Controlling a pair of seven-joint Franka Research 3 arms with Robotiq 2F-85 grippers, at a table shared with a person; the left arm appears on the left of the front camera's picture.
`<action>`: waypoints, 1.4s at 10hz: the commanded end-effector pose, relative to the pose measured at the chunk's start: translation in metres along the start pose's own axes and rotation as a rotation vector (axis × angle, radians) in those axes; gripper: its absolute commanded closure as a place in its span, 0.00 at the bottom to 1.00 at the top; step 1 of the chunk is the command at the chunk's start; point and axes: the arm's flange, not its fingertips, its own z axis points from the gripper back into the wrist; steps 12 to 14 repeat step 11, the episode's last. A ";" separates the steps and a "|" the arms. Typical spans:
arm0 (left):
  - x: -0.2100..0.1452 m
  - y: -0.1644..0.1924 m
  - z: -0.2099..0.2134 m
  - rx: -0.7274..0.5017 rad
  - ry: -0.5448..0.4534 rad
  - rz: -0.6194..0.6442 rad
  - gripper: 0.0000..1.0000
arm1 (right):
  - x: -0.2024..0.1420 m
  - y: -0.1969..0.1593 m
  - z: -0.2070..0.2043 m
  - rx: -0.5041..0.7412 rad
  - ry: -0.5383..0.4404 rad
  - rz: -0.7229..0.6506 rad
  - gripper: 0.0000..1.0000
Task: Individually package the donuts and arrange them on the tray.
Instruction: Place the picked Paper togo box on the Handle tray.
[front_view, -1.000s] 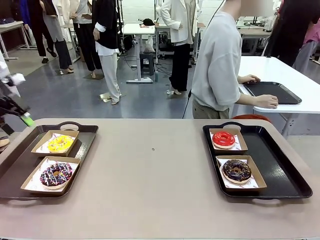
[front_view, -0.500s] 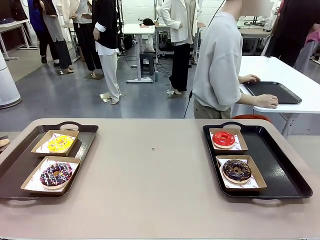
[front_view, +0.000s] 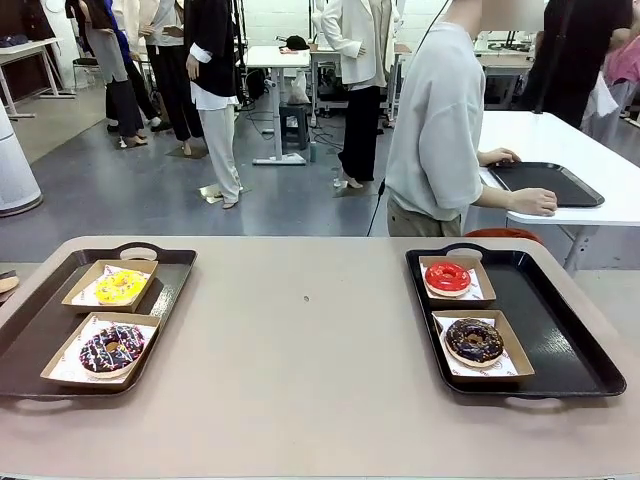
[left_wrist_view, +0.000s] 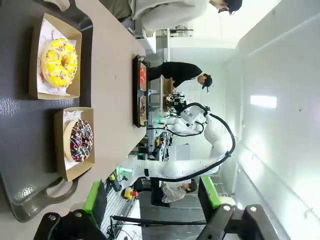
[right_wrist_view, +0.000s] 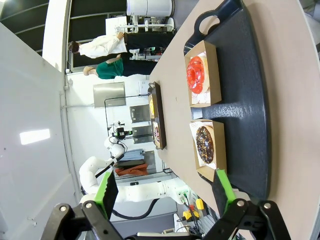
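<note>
Two black trays lie on the beige table. The left tray (front_view: 30, 330) holds a yellow-iced donut (front_view: 120, 287) and a dark donut with pink-white drizzle (front_view: 111, 348), each in its own brown paper box. The right tray (front_view: 560, 330) holds a red-iced donut (front_view: 447, 277) and a chocolate sprinkled donut (front_view: 473, 341), boxed the same way. My left gripper (left_wrist_view: 152, 200) hangs open off the left tray's end, with the yellow donut (left_wrist_view: 59, 62) and the drizzled donut (left_wrist_view: 77, 140) ahead of it. My right gripper (right_wrist_view: 164, 192) is open beyond the right tray (right_wrist_view: 245, 100), facing the red donut (right_wrist_view: 195, 75) and the chocolate donut (right_wrist_view: 205, 145).
A person in a grey top (front_view: 435, 130) stands at the far side, turned to a white table (front_view: 560, 140) with hands at another black tray (front_view: 545, 185). Bare beige tabletop (front_view: 300, 340) stretches between my two trays.
The left arm's gripper, seen at the picture's left edge a second ago, has drawn out of the front view. The donuts and trays have not moved.
</note>
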 end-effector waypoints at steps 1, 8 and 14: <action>-0.004 0.007 -0.002 -0.019 0.008 0.018 0.04 | -0.001 0.001 -0.001 -0.001 0.001 0.000 0.00; -0.004 0.007 -0.002 -0.019 0.008 0.018 0.04 | -0.001 0.001 -0.001 -0.001 0.001 0.000 0.00; -0.004 0.007 -0.002 -0.019 0.008 0.018 0.04 | -0.001 0.001 -0.001 -0.001 0.001 0.000 0.00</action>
